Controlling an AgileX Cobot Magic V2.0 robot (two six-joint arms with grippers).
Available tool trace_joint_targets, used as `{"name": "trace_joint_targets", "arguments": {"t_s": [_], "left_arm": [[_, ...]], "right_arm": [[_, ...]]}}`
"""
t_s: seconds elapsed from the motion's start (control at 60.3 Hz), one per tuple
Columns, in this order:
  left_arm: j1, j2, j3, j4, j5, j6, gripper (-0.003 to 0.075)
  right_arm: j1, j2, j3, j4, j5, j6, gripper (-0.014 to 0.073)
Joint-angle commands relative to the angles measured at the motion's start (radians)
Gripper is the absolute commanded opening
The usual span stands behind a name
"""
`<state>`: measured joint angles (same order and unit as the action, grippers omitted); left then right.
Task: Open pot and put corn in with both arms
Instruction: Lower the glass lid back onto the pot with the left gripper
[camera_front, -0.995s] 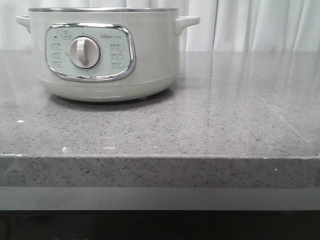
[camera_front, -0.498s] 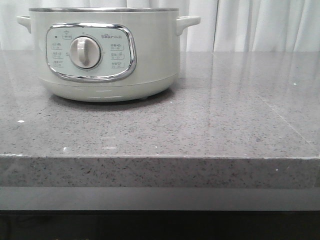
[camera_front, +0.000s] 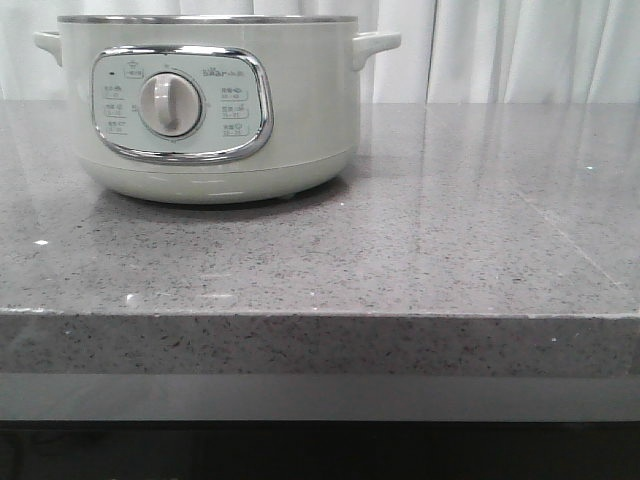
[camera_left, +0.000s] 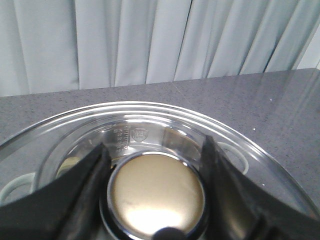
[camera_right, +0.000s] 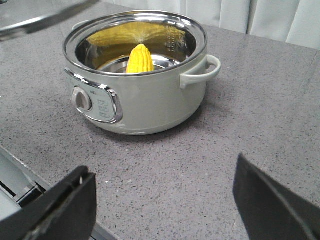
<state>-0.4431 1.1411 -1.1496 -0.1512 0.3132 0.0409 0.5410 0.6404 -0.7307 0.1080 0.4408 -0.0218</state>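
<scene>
The pale grey-green pot (camera_front: 310, 110) stands at the back left of the counter with no lid on it. In the right wrist view the pot (camera_right: 145, 107) is open and the yellow corn (camera_right: 140, 60) stands upright inside. My left gripper (camera_left: 155, 165) is shut on the gold knob (camera_left: 156, 192) of the glass lid (camera_left: 150, 117) and holds it up in the air. An edge of the lid (camera_right: 40, 22) shows above and beside the pot. My right gripper (camera_right: 165, 200) is open and empty over the counter in front of the pot. Neither gripper shows in the front view.
The grey speckled counter (camera_front: 420, 250) stretches to the right of the pot, with its front edge (camera_front: 320, 315) near the robot. White curtains (camera_front: 520, 50) hang behind it. The pot's side handle (camera_right: 202, 72) sticks out towards the right.
</scene>
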Motion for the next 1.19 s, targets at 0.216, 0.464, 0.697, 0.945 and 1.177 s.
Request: {"name": "trace_joint_targets", "arguments": {"t_s": [0.216,0.464,0.697,0.945,1.177], "left_arm": [[-0.027,0.197,-0.201,-0.015,-0.218,-0.008,0.0229],[-0.027,0.333,-0.293,0.011,-0.239,-0.008,0.0229],[-0.025,0.412,-0.324,0.028,-0.293,-0.008,0.0229],[-0.025,0.444,-0.326,0.028,-0.292,-0.008,0.0229],[-0.025,0.454,-0.326,0.028,-0.25,-0.008,0.0229]], "right_arm": [[-0.004,-0.003,-0.028,0.004,-0.08,-0.005,0.0582],[-0.004,-0.003,-0.028,0.004,-0.08,-0.005,0.0582],[-0.004,-0.003,-0.028,0.004,-0.08,-0.005,0.0582],[-0.004,-0.003,-0.028,0.004,-0.08,-0.005,0.0582],[-0.004,-0.003,-0.028,0.004,-0.08,-0.005,0.0582]]}}
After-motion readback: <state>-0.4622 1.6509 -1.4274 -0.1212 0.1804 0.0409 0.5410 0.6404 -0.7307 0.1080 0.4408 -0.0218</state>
